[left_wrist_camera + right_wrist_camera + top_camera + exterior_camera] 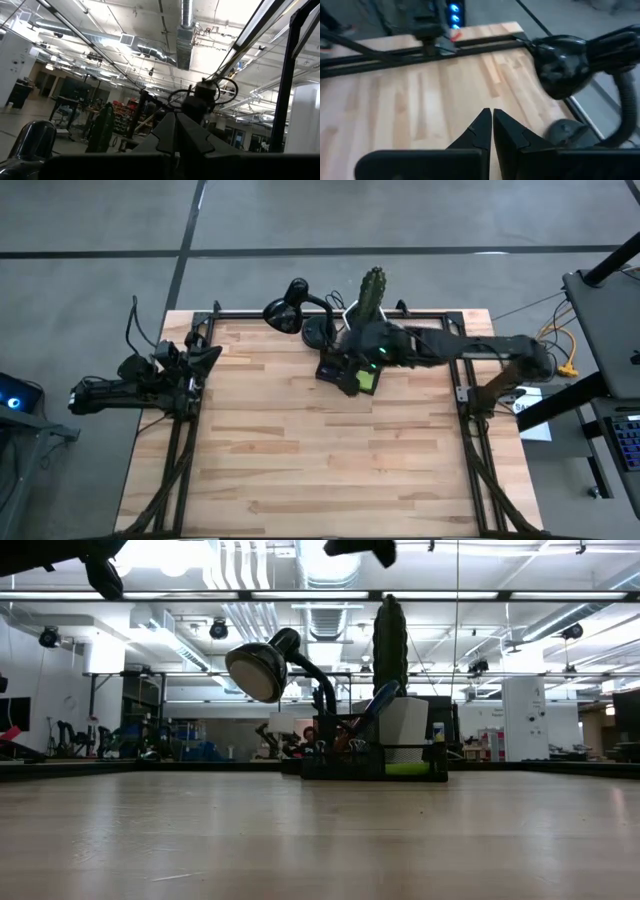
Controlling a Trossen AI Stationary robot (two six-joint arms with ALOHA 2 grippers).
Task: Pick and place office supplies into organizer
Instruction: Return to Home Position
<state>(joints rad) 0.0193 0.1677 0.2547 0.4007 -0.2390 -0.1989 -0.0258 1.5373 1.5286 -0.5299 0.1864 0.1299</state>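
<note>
Bare wooden bench in front. Near its far edge sits the dark organizer, holding a blue handle and a lime-green sticky pad. The right tool hangs over it, clenched and empty. The left tool, also clenched, waits at the bench's left edge. Behind the organizer stand a black lamp and a cactus.
</note>
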